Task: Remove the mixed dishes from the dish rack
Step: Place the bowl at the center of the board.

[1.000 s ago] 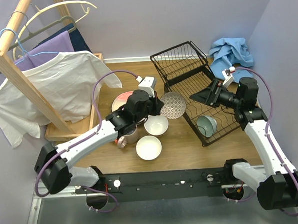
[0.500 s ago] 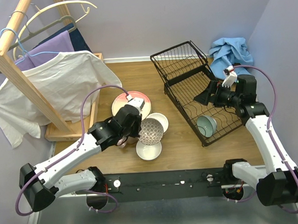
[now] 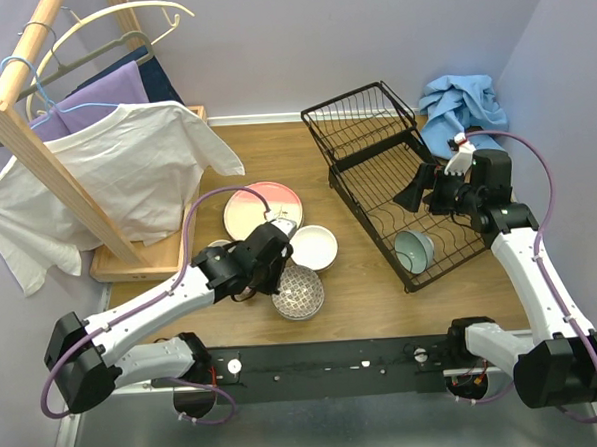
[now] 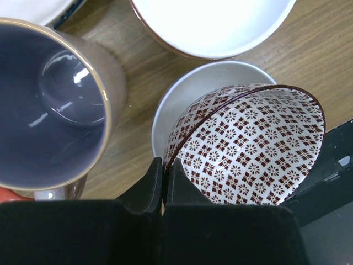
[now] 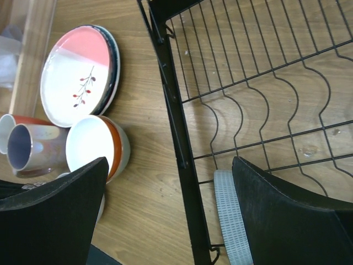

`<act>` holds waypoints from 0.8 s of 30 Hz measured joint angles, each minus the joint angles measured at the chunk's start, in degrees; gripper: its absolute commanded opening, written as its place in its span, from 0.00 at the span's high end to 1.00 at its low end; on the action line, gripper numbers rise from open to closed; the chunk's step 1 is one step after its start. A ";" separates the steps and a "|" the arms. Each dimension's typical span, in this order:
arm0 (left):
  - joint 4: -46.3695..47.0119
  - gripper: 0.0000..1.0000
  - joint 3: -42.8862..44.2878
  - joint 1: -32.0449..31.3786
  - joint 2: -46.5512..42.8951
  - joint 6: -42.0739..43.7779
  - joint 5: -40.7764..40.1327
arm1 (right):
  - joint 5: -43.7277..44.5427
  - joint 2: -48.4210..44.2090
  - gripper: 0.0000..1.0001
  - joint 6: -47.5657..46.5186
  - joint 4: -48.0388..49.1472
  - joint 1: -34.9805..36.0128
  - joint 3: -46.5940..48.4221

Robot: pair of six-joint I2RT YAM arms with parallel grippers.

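Pinching the rim of the tilted patterned bowl [image 4: 248,149], the left gripper [image 4: 164,176] holds it over a white bowl [image 4: 182,99] on the bench [image 3: 363,300], at eight o'clock from the dish rack [image 3: 376,169]. The right gripper [image 5: 168,182] hangs over the rack, jaws wide apart; a pale-green bowl [image 3: 414,247] sits at its six o'clock end.

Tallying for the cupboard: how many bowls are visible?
4: patterned bowl in the left pincer, white bowl under it, orange-sided bowl beside them, pale-green bowl in the dish rack. Others may be hidden.

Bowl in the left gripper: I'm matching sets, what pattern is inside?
Bowl: dark-red flower motifs on white; clearest in left wrist view.
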 measured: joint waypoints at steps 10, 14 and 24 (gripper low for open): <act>2.47 0.81 -1.18 -0.42 4.28 0.00 1.25 | 2.16 -0.24 0.00 -1.62 -0.59 0.00 0.00; 4.13 0.60 -1.38 -0.46 4.48 -0.63 1.64 | 2.67 -0.48 0.00 -2.14 -1.01 0.00 -0.02; 5.44 0.23 -1.99 -0.46 2.56 -1.90 1.92 | 4.09 -0.74 0.00 -3.41 -3.41 0.00 -0.02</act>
